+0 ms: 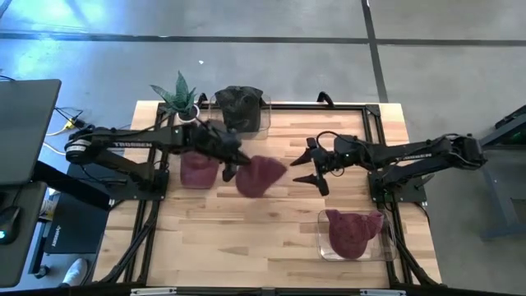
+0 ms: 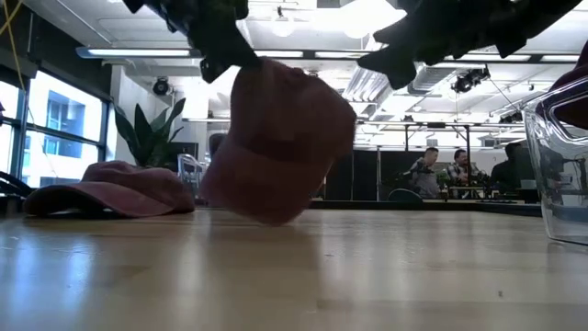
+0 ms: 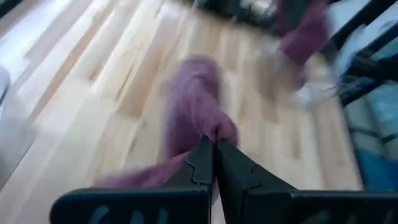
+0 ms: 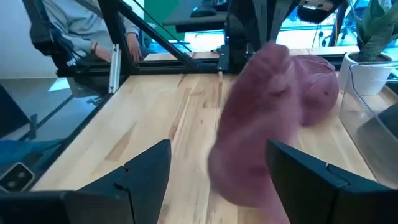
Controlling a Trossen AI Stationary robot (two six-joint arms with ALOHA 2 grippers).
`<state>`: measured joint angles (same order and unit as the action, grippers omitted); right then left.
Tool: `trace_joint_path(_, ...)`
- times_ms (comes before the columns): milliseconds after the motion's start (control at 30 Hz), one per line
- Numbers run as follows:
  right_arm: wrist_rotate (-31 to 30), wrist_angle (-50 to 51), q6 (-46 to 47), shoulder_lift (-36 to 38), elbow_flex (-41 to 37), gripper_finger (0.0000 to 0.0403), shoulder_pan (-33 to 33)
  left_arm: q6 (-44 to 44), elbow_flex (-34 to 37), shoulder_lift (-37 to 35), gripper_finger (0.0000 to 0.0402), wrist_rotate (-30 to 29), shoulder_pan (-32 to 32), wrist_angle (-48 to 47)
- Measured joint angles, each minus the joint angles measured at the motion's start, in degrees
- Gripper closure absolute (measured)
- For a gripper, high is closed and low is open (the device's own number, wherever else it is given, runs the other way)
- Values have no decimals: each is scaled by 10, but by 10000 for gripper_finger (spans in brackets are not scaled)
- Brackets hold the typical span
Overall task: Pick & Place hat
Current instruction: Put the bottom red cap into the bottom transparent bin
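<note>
Matt maroon cloth hat (image 1: 260, 175), pale smooth wooden table (image 1: 246, 238), clear plastic bin (image 1: 386, 247).

Maroon hat (image 1: 261, 175) hangs pinched above mid-table.

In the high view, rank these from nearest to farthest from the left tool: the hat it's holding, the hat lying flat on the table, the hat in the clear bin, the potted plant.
From the left tool:
1. Held hat, pinched in the tool, mid-table.
2. Flat hat, just beside it on the left arm's side.
3. Potted plant, at the far edge.
4. Binned hat, in the clear bin on the right arm's side, near edge.
</note>
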<state>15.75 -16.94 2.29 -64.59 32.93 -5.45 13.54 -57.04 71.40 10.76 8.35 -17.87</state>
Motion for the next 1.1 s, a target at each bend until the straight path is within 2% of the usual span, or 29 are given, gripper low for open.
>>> trace_joint_path(100,-10,-36,-27,-33,0,147,-3,-3,-1,5,401,40,16,38)
trace_joint_path(233,-110,-33,-67,-56,0,148,-14,-25,0,21,401,54,21,46)
trace_joint_path(333,-127,-11,-92,-55,0,148,-38,-42,-2,18,401,55,22,58)
trace_joint_path(400,-102,-3,-102,-49,0,148,-58,-44,-1,19,401,54,22,59)
trace_joint_path(633,68,-7,-154,-61,0,149,-109,-62,-1,19,401,52,22,85)
trace_joint_path(767,107,-56,-179,-103,0,149,-103,-66,-1,19,401,48,22,102)
trace_joint_path(933,196,-152,-170,-169,0,149,-102,-73,-1,19,401,44,22,131)
trace_joint_path(1100,233,-171,-156,-184,0,150,-103,-73,-1,19,401,15,22,140)
